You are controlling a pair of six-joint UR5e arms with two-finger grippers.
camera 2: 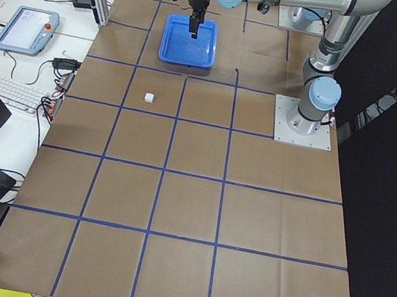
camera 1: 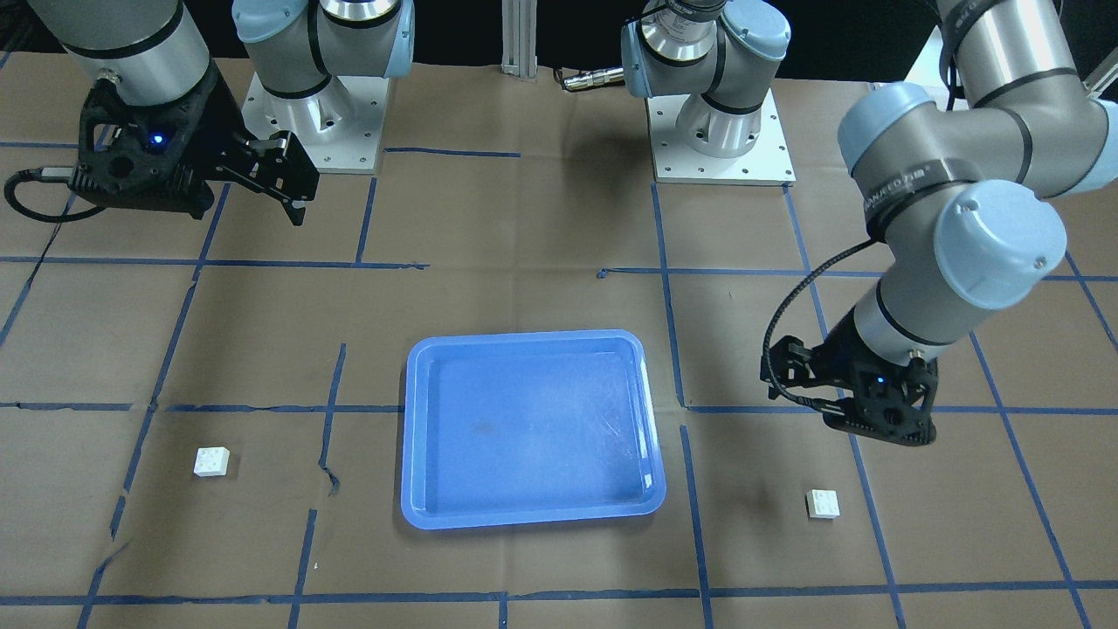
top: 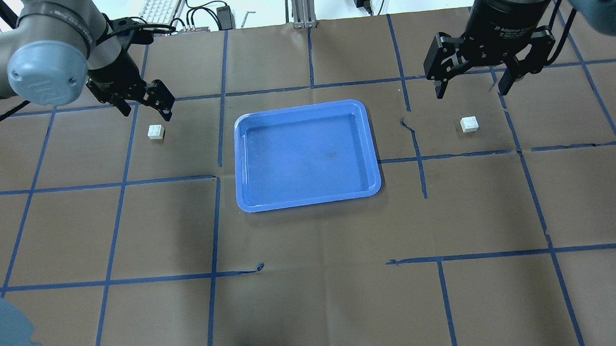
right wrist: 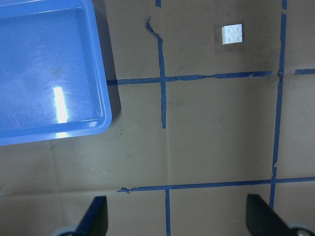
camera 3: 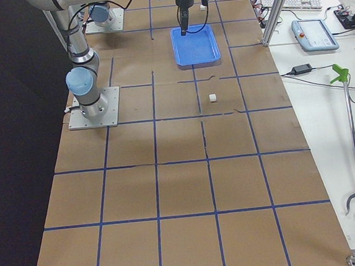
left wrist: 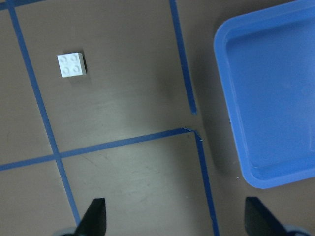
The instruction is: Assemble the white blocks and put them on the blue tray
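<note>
The tabletop (top: 318, 297) is covered with brown paper and is divided into large squares by lines of blue tape. Beyond its far edge, a keyboard (top: 161, 3) and some cables are seen on a white bench.

The blue tray (top: 307, 157) is laid flat near the middle of the tabletop, with its long sides running left to right. Nothing is held in it, and overhead light is reflected in its glossy floor.

The left white block (top: 156, 132) is set on the paper to the left of the tray, well apart from it, studs upward. The right white block (top: 469, 124) is set to the right of the tray, likewise well apart and studs upward. The two are kept separate, with the whole tray between them, and neither is placed on the tray.

The left gripper (top: 146, 108) is held above the tabletop near the left white block, with its fingers pointed downward. Its jaws are spread wide and nothing is gripped between them; the block is not touched.

The right gripper (top: 473, 90) is raised above the tabletop near the right white block, fingers also pointed downward. Its jaws are likewise spread wide and are empty, and the block below is left untouched.
</note>
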